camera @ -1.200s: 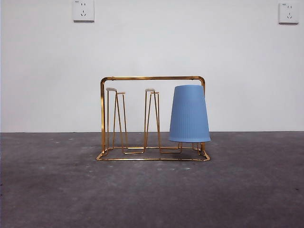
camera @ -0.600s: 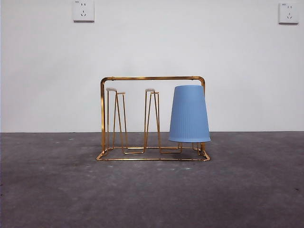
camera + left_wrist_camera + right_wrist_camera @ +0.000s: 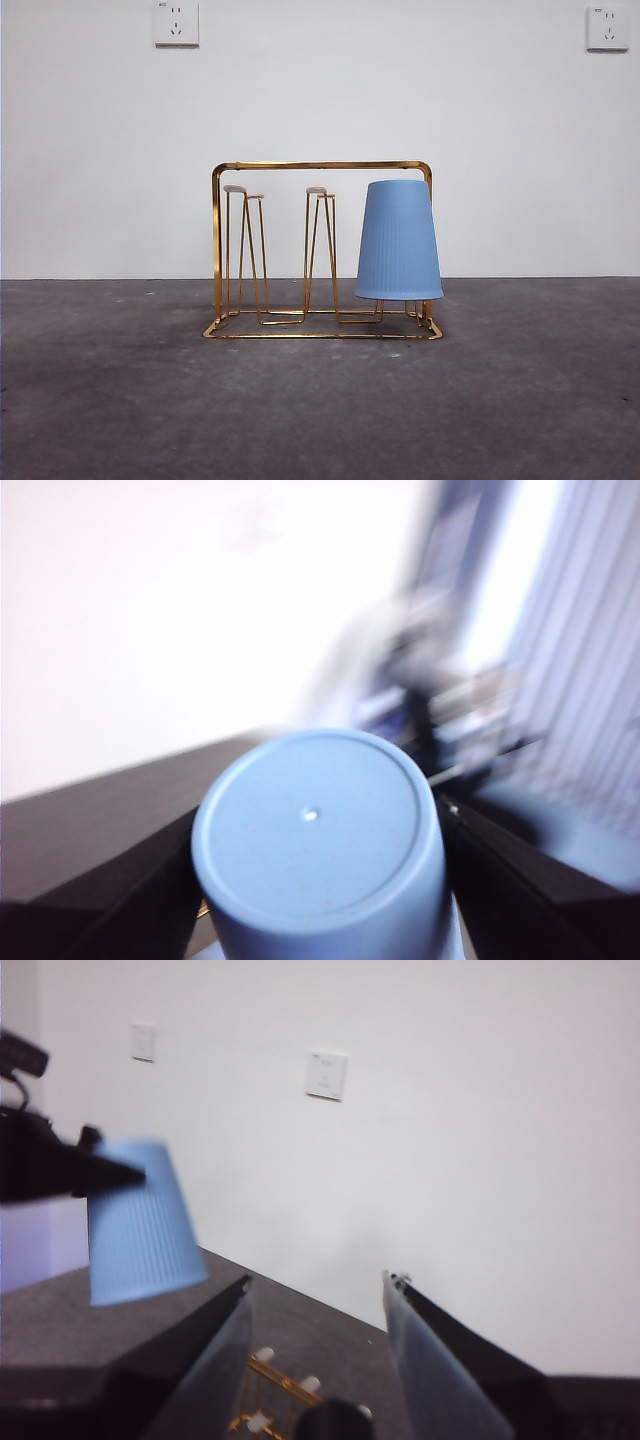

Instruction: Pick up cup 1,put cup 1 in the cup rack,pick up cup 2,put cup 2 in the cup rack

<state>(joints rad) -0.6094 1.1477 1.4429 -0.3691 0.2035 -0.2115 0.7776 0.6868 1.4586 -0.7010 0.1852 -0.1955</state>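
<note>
The gold wire cup rack (image 3: 320,165) stands mid-table. One blue ribbed cup (image 3: 399,240) sits upside down on its right peg; the other pale-tipped pegs (image 3: 235,189) are bare. My left gripper (image 3: 318,865) is shut on a second blue cup (image 3: 315,815), whose flat base faces the camera. In the right wrist view that cup (image 3: 140,1225) hangs mouth down in the air, held by the left gripper (image 3: 100,1172), up and to one side of the rack's pegs (image 3: 285,1375). My right gripper (image 3: 315,1295) is open and empty above the rack. Neither arm shows in the front view.
The dark grey table (image 3: 320,410) runs to a white wall with two sockets (image 3: 176,22). The left wrist view is blurred beyond the cup.
</note>
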